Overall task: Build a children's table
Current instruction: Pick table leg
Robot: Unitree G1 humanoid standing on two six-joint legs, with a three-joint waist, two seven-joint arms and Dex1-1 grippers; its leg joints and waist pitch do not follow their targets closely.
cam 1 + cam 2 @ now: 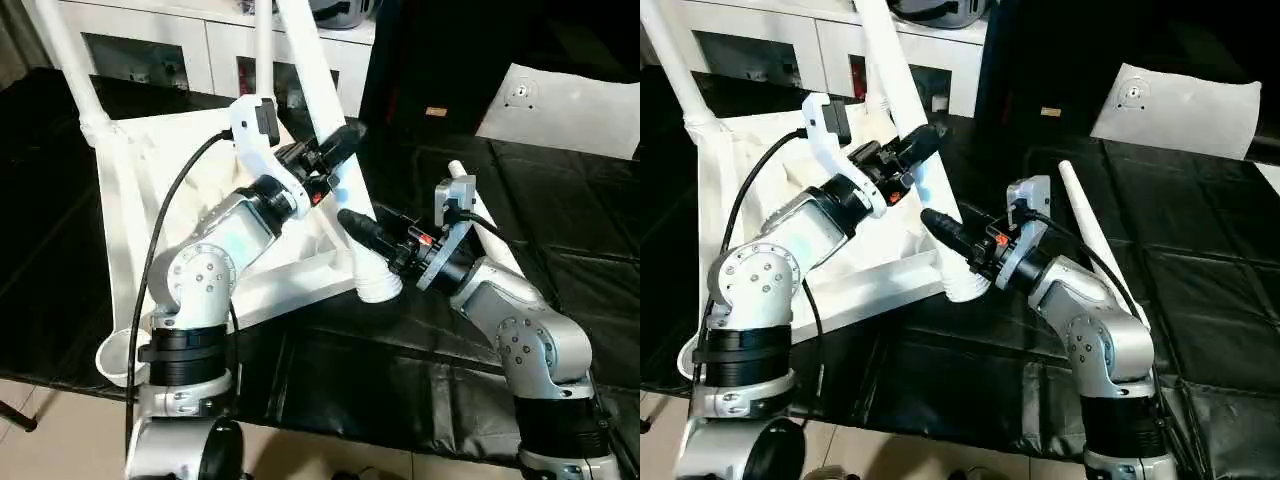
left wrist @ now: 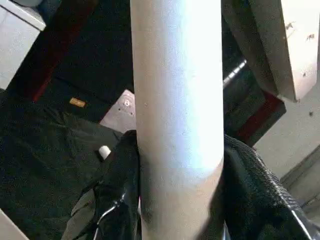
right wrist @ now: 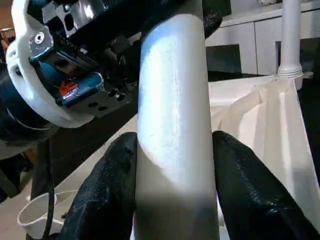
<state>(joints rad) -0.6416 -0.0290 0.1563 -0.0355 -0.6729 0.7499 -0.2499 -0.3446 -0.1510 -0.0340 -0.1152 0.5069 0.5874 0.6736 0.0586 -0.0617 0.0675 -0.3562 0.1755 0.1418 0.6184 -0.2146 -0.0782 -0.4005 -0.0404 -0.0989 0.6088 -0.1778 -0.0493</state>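
The children's table top (image 1: 150,170) lies upside down on the black cover, ribbed underside up. Two white legs (image 1: 65,60) (image 1: 265,50) stand in its far sockets. A third leg (image 1: 310,60) is held tilted above the near right corner socket (image 1: 378,288). My left gripper (image 1: 335,142) is shut on this leg partway up. Lower down, my right gripper (image 1: 358,228) is shut on the same leg. The wrist views show the leg (image 2: 177,100) (image 3: 172,110) pressed between black fingers (image 2: 255,190) (image 3: 107,190). A fourth leg (image 1: 1090,220) lies loose behind my right arm.
The near left corner socket (image 1: 118,358) hangs over the table's front edge with no leg in it. A white cabinet with glass doors (image 1: 150,50) stands behind. A flat white panel (image 1: 560,110) lies at the back right on the black cover (image 1: 400,380).
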